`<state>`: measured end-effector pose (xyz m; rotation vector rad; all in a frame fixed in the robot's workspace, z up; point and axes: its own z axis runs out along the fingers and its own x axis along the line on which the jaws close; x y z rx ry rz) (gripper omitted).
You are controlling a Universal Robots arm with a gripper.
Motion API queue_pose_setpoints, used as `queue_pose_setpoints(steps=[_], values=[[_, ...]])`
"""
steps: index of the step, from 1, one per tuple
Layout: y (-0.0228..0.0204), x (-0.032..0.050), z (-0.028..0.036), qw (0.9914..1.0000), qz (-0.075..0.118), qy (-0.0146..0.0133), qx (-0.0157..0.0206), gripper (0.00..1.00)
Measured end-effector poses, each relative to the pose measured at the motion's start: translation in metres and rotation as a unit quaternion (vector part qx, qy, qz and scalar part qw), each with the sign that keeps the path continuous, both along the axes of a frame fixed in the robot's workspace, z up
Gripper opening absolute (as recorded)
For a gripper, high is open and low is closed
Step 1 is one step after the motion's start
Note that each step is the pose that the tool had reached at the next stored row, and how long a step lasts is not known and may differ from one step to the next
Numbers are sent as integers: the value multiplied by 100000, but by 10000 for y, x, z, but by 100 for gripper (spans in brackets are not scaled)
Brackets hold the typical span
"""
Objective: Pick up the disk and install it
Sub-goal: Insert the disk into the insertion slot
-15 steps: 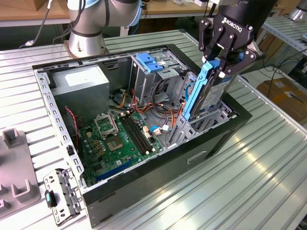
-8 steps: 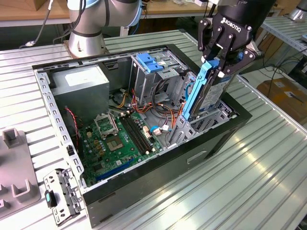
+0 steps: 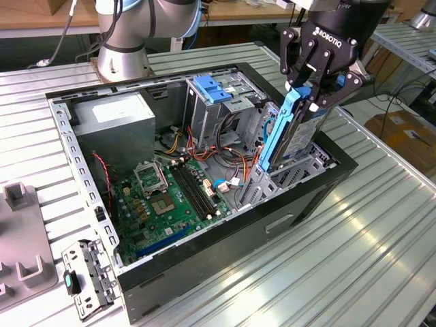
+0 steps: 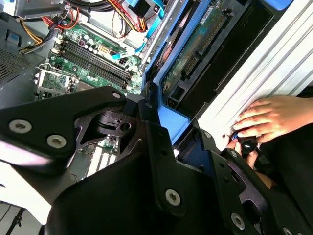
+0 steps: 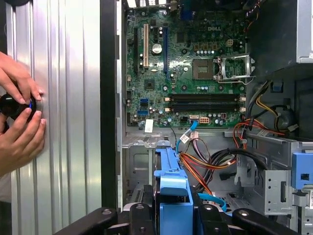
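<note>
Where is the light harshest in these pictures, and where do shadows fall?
Second wrist view: the ribbed silver metal table glares near white, while the black end effector gripping the blue-framed silver-grey metal disk looks a dark mass. Exterior view: even light, only soft shadow inside the open black computer case.

Matte black claw (image 3: 315,94) with silver screws — glossy silver-grey arm (image 3: 122,42).

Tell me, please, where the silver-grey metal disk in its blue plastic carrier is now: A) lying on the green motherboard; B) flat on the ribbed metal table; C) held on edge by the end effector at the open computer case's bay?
C: in the exterior view the end effector is shut on the silver-grey, blue-framed disk, which stands on edge with its lower end inside the open black computer case.
</note>
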<state>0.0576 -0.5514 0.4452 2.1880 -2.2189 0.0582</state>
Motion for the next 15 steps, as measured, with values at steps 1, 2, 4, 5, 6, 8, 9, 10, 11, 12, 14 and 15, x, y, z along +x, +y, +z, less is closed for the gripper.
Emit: queue_pose_setpoints(steps=[1,2,4,5,6,8,9,10,11,12,14,15], values=[[0,0,-3,100000,-11,8,-1,37],[0,0,-7,100000,-13,19,5,37],[0,0,-13,100000,-22,42,1,37],[0,0,-16,100000,-27,55,1,37],[-1,1,-18,100000,-30,73,-4,37],[-1,1,-19,100000,-32,85,-7,37],[0,1,-20,100000,-30,85,-5,37],[0,1,-20,100000,-32,85,0,37],[0,1,-20,100000,-34,85,-2,37],[0,1,-20,100000,-33,86,-2,37],[0,1,-21,100000,-34,85,-2,37],[0,1,-21,100000,-31,86,0,37]])
